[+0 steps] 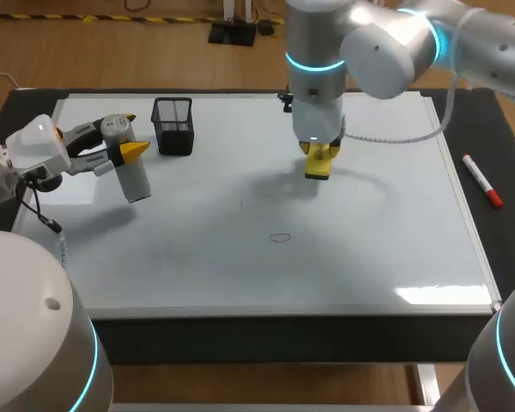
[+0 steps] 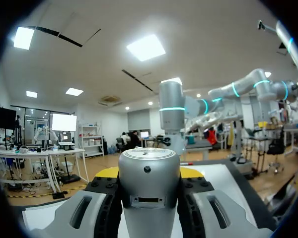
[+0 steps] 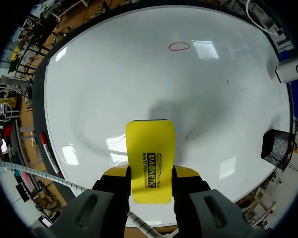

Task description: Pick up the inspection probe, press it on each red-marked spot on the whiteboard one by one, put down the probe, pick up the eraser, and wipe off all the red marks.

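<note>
Holding a yellow eraser [image 1: 317,165], the right claw [image 1: 317,157] hangs over the whiteboard [image 1: 369,249], in its far half near the middle. The right arm comes in from the far right corner. In the right wrist view both yellow tips press the eraser's long sides, so the claw is closed on it at a narrow span, with the block sticking out ahead of the fingers. The eraser is held clear of the board; a soft shadow lies just beside it. One red mark [image 1: 280,238], a small oval outline, sits on the board nearer the front edge, well apart from the eraser and roughly in line with it. A few faint dark strokes show on the white surface between them. On the left side, the left claw [image 1: 120,137] grips a silver probe [image 1: 130,167]. The probe is a stubby cylinder, tilted, its upper end between the fingers and its lower end pointing down at the board's left part. The left wrist view shows the probe's round cap seated between the two fingers, clamped from both sides. The probe is held clear of the board. A black mesh cup [image 1: 172,125] stands upright on the board just beside the probe, toward the far edge. A red-capped marker [image 1: 481,180] lies off the board on the dark table [image 1: 498,129], to the right.
</note>
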`<state>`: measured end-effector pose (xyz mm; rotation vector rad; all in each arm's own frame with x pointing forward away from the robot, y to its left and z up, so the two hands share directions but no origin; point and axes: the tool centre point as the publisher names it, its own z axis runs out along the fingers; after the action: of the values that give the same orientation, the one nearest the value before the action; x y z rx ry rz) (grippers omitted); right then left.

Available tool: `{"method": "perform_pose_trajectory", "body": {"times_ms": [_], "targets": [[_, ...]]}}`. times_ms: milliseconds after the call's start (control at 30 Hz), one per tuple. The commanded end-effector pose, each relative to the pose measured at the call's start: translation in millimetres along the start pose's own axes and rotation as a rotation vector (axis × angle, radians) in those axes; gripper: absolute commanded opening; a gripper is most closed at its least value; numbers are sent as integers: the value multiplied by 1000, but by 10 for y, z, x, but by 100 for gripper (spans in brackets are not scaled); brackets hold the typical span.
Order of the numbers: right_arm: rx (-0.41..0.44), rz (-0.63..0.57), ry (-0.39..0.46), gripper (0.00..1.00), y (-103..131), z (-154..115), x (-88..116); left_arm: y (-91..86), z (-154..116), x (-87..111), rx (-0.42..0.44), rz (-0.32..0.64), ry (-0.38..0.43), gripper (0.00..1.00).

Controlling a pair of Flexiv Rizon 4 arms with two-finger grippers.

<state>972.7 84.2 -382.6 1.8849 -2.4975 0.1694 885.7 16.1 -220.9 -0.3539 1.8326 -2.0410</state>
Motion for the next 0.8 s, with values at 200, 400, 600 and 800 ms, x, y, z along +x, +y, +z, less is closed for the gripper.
{"method": "perform_pose_trajectory", "body": {"times_ms": [200,400,600,800], "targets": [[-24,100,-25,0,-159,35,468,-11,-3,8,0,1,-1,0],[-32,193,4,0,-268,106,840,-11,-3,8,0,1,-1,0],[-41,262,24,0,-351,162,1133,-11,-3,8,0,1,-1,0],[-50,313,35,0,-401,231,1333,-11,-3,8,0,1,-1,0]]}}
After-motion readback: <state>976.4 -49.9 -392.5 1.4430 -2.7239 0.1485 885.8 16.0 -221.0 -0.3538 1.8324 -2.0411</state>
